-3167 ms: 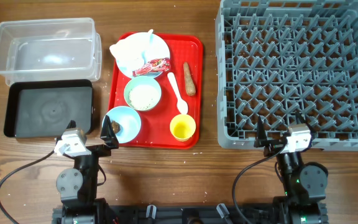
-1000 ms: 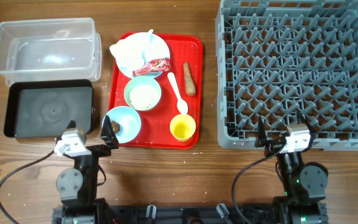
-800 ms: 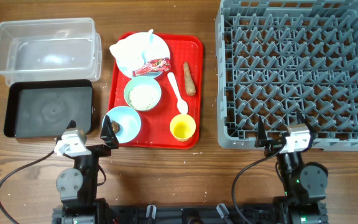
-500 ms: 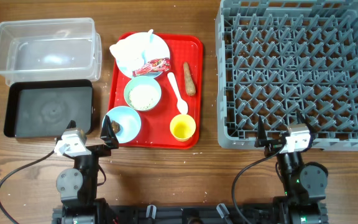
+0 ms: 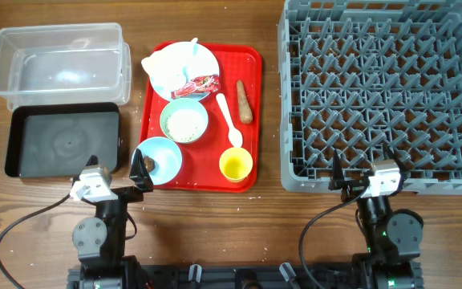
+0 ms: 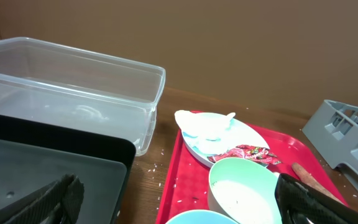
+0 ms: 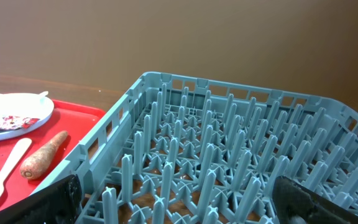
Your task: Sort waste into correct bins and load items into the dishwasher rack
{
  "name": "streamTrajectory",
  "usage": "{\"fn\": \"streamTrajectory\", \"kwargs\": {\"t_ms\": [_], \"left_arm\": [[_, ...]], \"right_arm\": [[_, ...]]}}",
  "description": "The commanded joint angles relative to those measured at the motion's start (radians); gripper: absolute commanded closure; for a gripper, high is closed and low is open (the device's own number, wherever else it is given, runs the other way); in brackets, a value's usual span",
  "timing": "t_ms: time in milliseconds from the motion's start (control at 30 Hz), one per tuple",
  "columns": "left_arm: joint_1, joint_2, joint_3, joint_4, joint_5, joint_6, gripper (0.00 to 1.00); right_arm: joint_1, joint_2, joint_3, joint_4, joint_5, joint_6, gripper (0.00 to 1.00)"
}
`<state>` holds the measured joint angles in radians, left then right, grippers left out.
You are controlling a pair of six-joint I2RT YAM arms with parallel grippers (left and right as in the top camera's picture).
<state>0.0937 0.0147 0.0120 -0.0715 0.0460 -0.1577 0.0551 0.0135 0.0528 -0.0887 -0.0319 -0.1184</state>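
My left pincer [image 5: 117, 168] and right pincer [image 5: 362, 164] are both wide open, holding nothing. Green bowl [image 5: 166, 120], blue bowl [image 5: 168, 156], cup [image 5: 236, 165], spoon [image 5: 228, 120] and wrapper [image 5: 200, 84] all sit on the red tray [image 5: 252, 80], left of the rack [image 5: 359, 80].

Red tray [image 5: 253, 132] on wooden table [image 5: 215, 233]
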Motion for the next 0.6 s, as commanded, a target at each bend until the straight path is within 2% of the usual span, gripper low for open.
{"fn": "streamTrajectory", "kwargs": {"t_ms": [0, 400, 567], "left_arm": [[0.007, -0.007, -0.006, -0.003, -0.007, 0.016, 0.00], [0.007, -0.007, -0.006, -0.003, -0.007, 0.016, 0.00], [0.007, -0.007, -0.006, -0.003, -0.007, 0.016, 0.00]], "right_arm": [[-0.004, -0.006, -0.008, 0.003, 0.016, -0.013, 0.00], [-0.004, -0.006, -0.008, 0.007, 0.024, -0.035, 0.00], [-0.004, -0.006, -0.008, 0.010, 0.061, -0.468, 0.00]]}}
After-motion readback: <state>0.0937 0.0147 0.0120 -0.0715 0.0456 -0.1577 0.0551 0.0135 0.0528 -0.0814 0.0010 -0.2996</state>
